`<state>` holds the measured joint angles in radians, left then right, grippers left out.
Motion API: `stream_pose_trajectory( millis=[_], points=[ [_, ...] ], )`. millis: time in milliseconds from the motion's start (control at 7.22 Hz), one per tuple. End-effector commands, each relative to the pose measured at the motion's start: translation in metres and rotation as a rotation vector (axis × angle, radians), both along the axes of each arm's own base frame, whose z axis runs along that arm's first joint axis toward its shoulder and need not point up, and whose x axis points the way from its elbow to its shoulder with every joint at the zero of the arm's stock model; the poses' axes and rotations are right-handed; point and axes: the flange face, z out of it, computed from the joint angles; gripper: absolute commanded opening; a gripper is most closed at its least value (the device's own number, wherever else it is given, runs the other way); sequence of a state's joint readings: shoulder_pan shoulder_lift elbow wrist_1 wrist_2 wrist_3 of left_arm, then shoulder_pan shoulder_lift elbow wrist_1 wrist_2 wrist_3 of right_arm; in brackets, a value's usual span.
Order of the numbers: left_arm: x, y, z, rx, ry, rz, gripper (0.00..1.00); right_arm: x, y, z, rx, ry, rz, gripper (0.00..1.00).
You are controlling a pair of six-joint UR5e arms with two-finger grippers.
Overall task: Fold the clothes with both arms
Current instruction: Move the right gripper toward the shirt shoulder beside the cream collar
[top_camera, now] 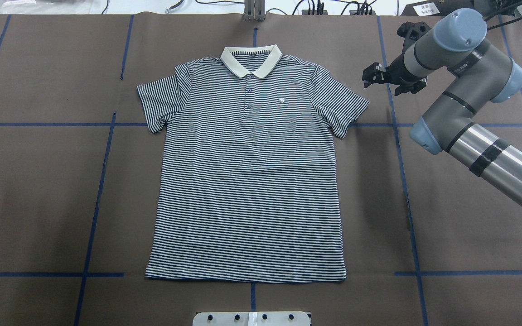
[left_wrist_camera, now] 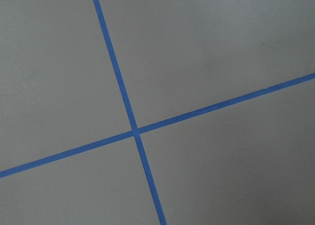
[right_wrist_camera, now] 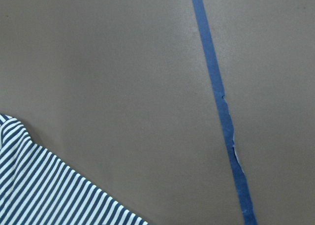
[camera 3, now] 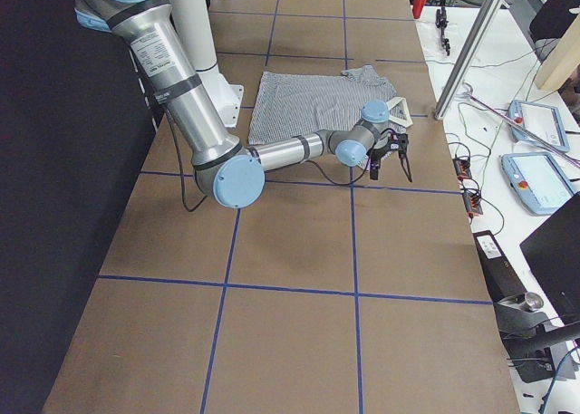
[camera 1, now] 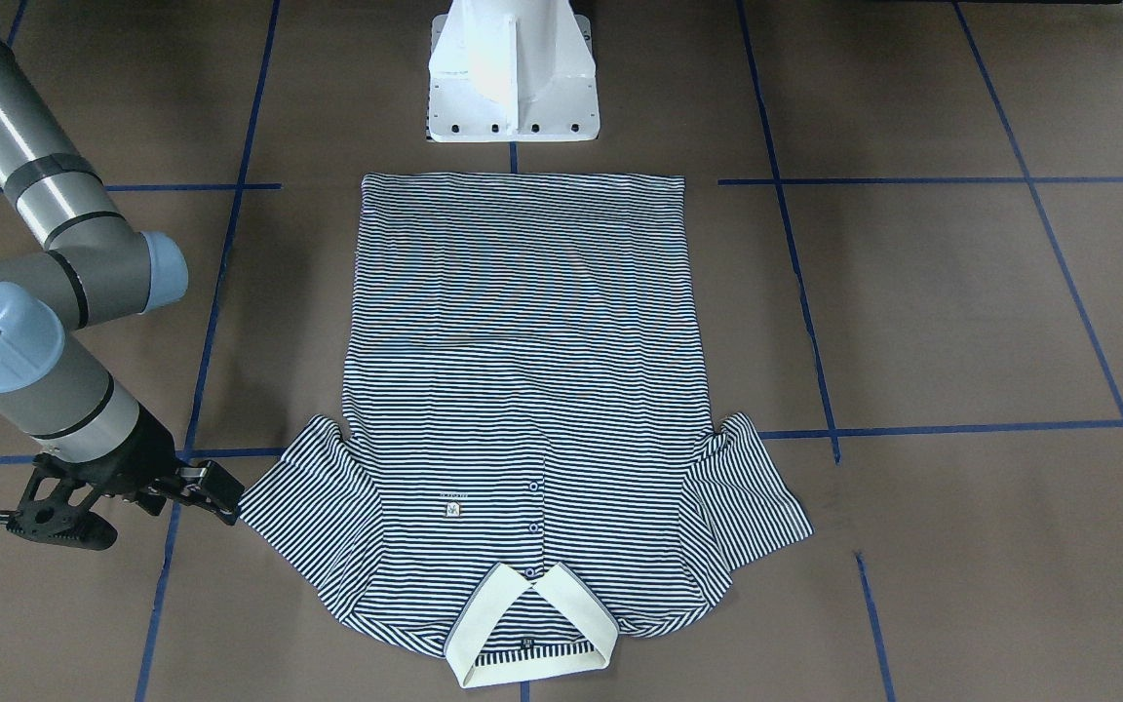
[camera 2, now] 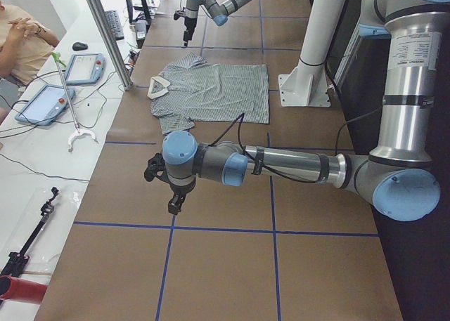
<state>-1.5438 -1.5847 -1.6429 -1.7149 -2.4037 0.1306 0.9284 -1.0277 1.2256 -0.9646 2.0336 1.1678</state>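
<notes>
The striped polo shirt (top_camera: pixel 247 181) lies flat and face up on the brown table, collar (top_camera: pixel 251 59) at the far side and hem toward the robot base; it also shows in the front view (camera 1: pixel 522 370). My right gripper (top_camera: pixel 368 76) hovers just off the shirt's right sleeve (top_camera: pixel 345 106), open and empty; it also shows in the front view (camera 1: pixel 220 495). The right wrist view shows only the sleeve edge (right_wrist_camera: pixel 44 195) and bare table. My left gripper (camera 2: pixel 174 204) shows only in the exterior left view, over bare table well away from the shirt; I cannot tell whether it is open.
Blue tape lines (left_wrist_camera: pixel 135 131) grid the brown table. The white pedestal base (camera 1: pixel 513 78) stands at the shirt's hem end. A metal post (camera 2: pixel 105 33), teach pendants (camera 2: pixel 42 103) and a seated operator (camera 2: pixel 21 36) are beyond the table's far edge.
</notes>
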Motion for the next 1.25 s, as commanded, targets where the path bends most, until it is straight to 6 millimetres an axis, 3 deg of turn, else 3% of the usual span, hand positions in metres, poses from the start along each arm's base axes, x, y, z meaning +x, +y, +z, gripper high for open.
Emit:
stream_pose_trajectory(
  millis=[0, 277, 415, 554, 692, 831, 969, 1107],
  points=[
    [0.000, 0.000, 0.006, 0.002, 0.003, 0.002, 1.00, -0.024, 0.010, 0.008, -0.016, 0.012, -0.008, 0.84],
    [0.000, 0.001, 0.008, 0.014, 0.001, 0.003, 1.00, -0.031, 0.012, 0.007, -0.012, 0.018, -0.013, 0.73],
    [0.000, 0.002, 0.009, 0.013, 0.000, 0.002, 1.00, -0.035, 0.015, 0.006, -0.008, 0.020, -0.016, 0.61],
    [0.000, 0.002, 0.009, 0.014, 0.000, 0.003, 1.00, -0.036, 0.015, 0.006, -0.007, 0.021, -0.016, 0.14],
    [0.000, 0.003, 0.009, 0.014, 0.000, 0.003, 1.00, -0.036, 0.015, 0.006, -0.009, 0.021, -0.017, 0.00],
    [0.000, 0.003, 0.009, 0.015, 0.000, 0.004, 1.00, -0.038, 0.016, 0.004, -0.007, 0.018, -0.018, 0.00],
    [0.000, 0.003, 0.009, 0.018, -0.001, 0.005, 1.00, -0.039, 0.013, -0.010, 0.009, 0.002, -0.017, 0.00],
    [0.000, 0.003, 0.008, 0.018, 0.001, 0.004, 1.00, -0.043, 0.007, -0.041, 0.030, -0.029, -0.005, 0.00]
  ],
)
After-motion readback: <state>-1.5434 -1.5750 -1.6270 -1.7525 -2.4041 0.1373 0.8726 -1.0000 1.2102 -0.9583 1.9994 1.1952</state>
